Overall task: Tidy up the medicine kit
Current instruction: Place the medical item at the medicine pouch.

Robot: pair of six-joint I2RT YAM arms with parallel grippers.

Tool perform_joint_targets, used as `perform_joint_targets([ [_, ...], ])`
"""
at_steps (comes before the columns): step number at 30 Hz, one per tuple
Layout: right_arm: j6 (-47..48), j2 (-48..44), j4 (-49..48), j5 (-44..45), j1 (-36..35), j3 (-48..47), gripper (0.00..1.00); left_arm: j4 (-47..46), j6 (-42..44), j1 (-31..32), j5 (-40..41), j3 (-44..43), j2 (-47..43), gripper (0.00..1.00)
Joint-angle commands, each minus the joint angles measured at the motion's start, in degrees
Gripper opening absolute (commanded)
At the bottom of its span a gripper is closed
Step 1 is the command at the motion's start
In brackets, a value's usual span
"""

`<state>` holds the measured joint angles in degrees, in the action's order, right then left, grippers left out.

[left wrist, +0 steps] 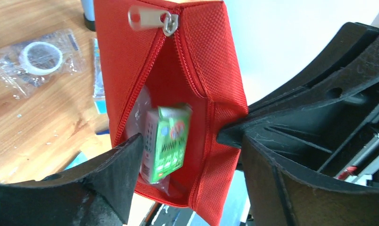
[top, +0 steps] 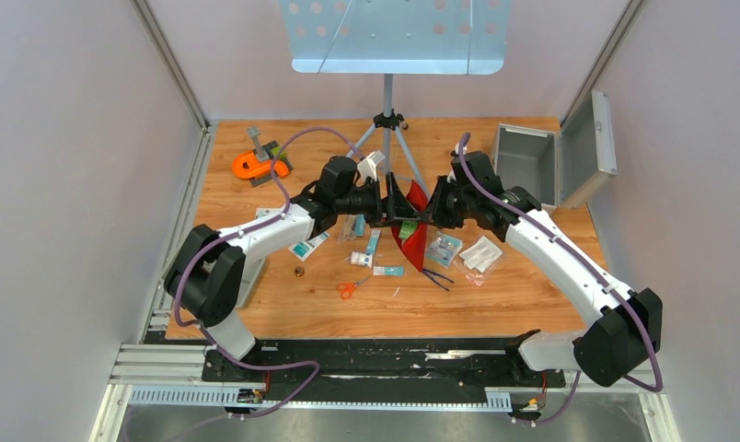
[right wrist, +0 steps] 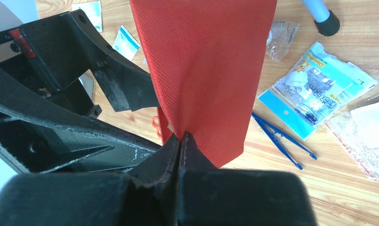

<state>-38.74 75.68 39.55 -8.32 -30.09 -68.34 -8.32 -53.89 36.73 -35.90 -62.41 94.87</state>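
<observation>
Mid-packing: my right end effector (right wrist: 180, 141) is pinched tight on the red pouch (right wrist: 206, 70), dangling it over the worktop (top: 495, 295). My left end effector (left wrist: 178, 137) is spread apart at the pouch mouth, with the green box (left wrist: 166, 141) inside. The medicine kit (top: 532, 161) sits lid-open at the far right. Next, I reckon: close the left on the pouch mouth.

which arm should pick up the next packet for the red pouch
Left. The left gripper is open and empty, while the right gripper is shut on the red pouch, holding it up; letting go would probably drop it.
</observation>
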Motion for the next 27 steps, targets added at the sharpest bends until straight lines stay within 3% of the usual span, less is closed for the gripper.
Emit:
perform_joint_targets([
  [1,-0.99,-2.29,-4.39,-1.29,-0.79,-1.26,0.0,6.68,5.52,1.47,1.57,-3.43,-2.53,0.87],
  [8,-1.33,-2.86,-4.9,-1.59,-0.82,-0.11,0.0,12.69,8.6,1.76,3.27,-5.72,-8.64,0.89],
  [19,-3.18,-1.95,-12.16,-10.38,0.35,5.9,0.0,18.34,9.93,1.77,4.9,-6.18,-16.09,0.8],
  [23,-4.12,-3.83,-15.38,-14.62,1.25,7.87,0.0,22.91,12.18,1.37,8.42,-6.75,-19.3,0.79],
  [27,-3.66,-4.96,-15.42,-12.05,2.02,9.94,0.0,28.36,15.42,0.75,14.11,-6.7,-22.08,0.78],
])
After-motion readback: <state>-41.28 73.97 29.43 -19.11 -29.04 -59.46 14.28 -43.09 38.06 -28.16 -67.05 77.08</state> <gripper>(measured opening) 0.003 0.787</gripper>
